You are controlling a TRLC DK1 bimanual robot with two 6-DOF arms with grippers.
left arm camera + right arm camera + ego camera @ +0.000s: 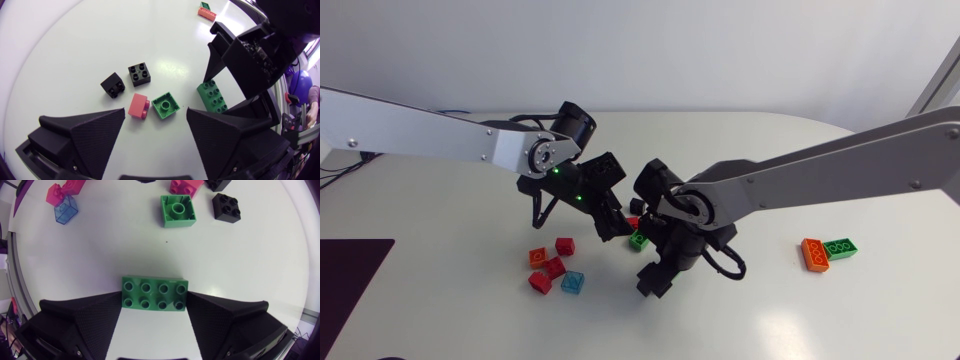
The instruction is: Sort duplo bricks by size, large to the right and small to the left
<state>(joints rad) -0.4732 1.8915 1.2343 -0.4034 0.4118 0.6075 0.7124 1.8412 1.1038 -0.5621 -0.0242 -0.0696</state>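
Your right gripper (pixel 154 301) is clamped on the long green brick (pixel 154 293). One matte, ribbed black wedge presses each short end. The brick is a glossy plastic slab with two rows of four round studs, and it lies flat on the smooth white table (pixel 770 320) near the middle.

Your left gripper (pixel 156 112) hangs just to the left of it with its broad fingers spread wide and nothing held. Below that gap sit a small green brick (pixel 165 106) and a small red brick (pixel 138 106) just beside each other. The green one is square with a single raised ring on top. The red one appears to lie on its side. Just past them are two small black bricks. One black brick (pixel 139 74) is upright and shows four studs. The other black one (pixel 114 85) looks tipped over.

Left of the grippers and nearer to you, three small red bricks (pixel 552 264) and an orange one cluster closely, with a clear blue brick (pixel 573 283) of see-through plastic at their near right edge.

Well apart on the right, a long orange brick (pixel 814 254) and a second long green brick (pixel 840 247) lie flat, side by side and touching.
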